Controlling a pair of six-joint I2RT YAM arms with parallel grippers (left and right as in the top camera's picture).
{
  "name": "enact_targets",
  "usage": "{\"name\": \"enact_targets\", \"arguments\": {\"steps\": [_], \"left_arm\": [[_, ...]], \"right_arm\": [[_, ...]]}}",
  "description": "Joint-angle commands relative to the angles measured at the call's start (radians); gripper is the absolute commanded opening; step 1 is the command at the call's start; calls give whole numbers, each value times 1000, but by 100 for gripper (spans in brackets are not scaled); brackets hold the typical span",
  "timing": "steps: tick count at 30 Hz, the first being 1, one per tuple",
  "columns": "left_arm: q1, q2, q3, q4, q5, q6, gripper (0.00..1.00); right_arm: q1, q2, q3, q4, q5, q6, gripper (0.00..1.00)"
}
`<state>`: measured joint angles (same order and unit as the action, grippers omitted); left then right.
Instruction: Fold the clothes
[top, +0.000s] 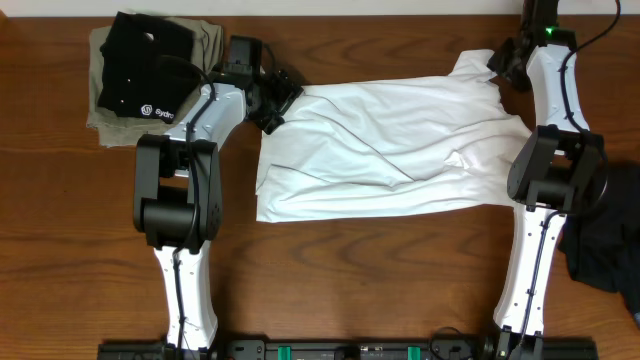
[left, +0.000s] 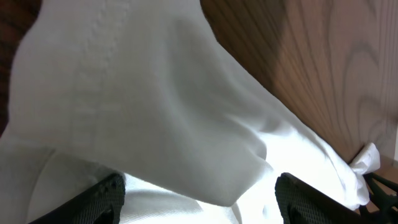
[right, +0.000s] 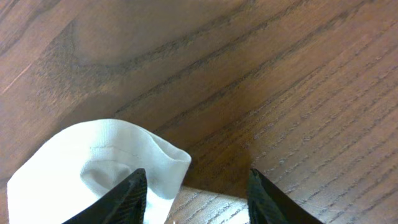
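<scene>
The clothes here are a wrinkled white T-shirt (top: 380, 150) lying spread across the middle of the wooden table. My left gripper (top: 283, 103) is at the shirt's far left corner. In the left wrist view its jaws (left: 199, 183) stand wide open, with folds of white fabric (left: 155, 93) lying between and beyond the two black fingers. My right gripper (top: 500, 62) is at the shirt's far right corner. It is open (right: 196, 174), with bare wood between the fingers, and a rolled edge of the shirt (right: 93, 155) lies against the left finger (right: 127, 199).
A folded black shirt with a white logo (top: 145, 65) lies on a folded khaki garment (top: 210, 40) at the far left. A dark garment (top: 605, 245) sits at the right edge. Bare wood (top: 380, 280) shows in front of the T-shirt.
</scene>
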<state>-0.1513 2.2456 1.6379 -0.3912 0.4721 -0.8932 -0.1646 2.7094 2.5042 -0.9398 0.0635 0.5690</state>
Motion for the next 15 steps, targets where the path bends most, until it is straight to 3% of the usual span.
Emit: {"name": "enact_targets", "arguments": {"steps": [1,15], "left_arm": [[6,3,-4,0,-13,9,80],[6,3,-4,0,-12,9,80]], "right_arm": [[-14,25,-8,7,16,-9,47],[-10,25,-96,68,-13,-5,40]]}}
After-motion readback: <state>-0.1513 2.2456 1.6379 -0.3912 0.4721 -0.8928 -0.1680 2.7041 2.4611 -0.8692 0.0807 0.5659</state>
